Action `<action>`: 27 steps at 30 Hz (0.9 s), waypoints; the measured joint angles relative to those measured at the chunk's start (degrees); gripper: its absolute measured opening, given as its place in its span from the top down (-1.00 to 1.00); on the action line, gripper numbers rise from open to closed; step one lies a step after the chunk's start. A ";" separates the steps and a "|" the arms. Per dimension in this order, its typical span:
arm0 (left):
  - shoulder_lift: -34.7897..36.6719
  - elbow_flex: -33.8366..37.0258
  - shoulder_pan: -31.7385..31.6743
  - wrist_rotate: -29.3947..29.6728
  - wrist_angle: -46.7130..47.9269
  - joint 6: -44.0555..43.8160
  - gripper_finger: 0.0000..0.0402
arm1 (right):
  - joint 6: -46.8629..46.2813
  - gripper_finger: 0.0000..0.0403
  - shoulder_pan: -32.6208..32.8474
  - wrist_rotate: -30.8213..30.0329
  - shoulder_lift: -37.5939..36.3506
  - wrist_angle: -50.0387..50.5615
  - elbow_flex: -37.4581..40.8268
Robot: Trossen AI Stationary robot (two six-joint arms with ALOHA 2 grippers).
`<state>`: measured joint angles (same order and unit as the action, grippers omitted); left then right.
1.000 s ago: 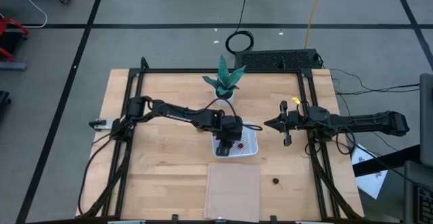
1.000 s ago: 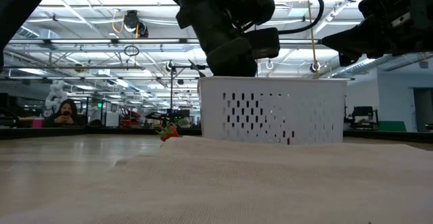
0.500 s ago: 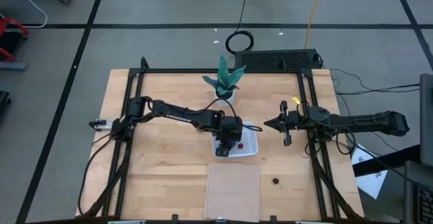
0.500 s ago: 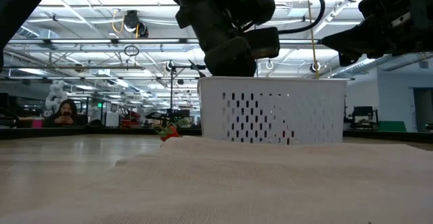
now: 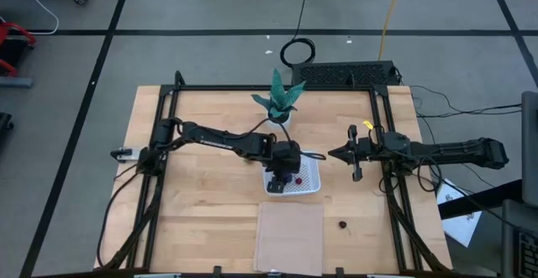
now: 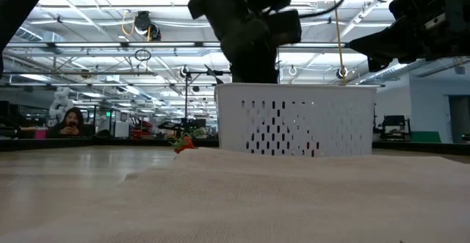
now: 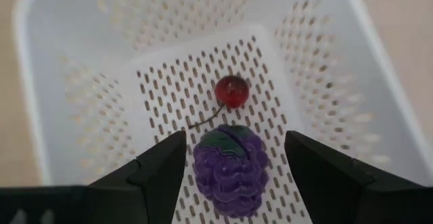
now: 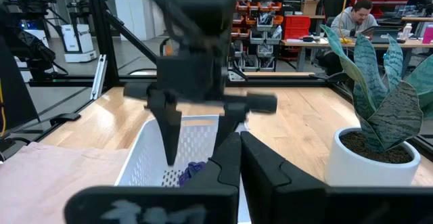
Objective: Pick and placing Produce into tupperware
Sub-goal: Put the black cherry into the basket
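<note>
My left gripper [image 7: 233, 166] hangs over the tupperware [image 5: 309, 177], fingers spread, grape [image 7: 230, 166] released inside beside the cherry [image 7: 230, 91]. My right gripper [image 5: 333, 153] clenched, empty, aside.

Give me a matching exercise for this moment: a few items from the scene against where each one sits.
Items:
1. purple toy grape cluster
2. small dark toy fruit
3. green leafy plant in a white pot
4. flat tan rectangular sheet

Places:
A. on bare wood, right of the tan sheet
B. at the table's near edge, below the basket in the high view
C. inside the white perforated basket, between the left gripper's open fingers
D. at the table's far edge

Pairs: 1-C, 2-A, 3-D, 4-B
</note>
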<state>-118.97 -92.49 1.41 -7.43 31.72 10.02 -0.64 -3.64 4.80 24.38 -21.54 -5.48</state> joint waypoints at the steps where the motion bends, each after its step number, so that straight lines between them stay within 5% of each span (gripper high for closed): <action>1: 0.79 0.00 0.00 0.21 0.12 0.00 -0.27 | 0.00 1.00 -0.02 0.00 0.02 -0.02 0.00; 8: 5.74 -0.02 0.63 5.86 1.21 1.92 -0.09 | -0.15 1.00 0.00 0.00 0.01 0.00 0.00; 18: 12.55 -0.02 0.96 7.39 8.54 3.79 0.94 | -0.17 1.00 0.00 0.00 0.00 -0.02 0.00; 27: 17.19 0.04 1.29 8.79 8.88 8.24 0.99 | -0.17 1.00 0.00 0.00 -0.04 -0.05 0.00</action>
<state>-101.78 -92.44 2.70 1.36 40.59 18.26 -0.82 -3.64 4.80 24.34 -21.59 -5.48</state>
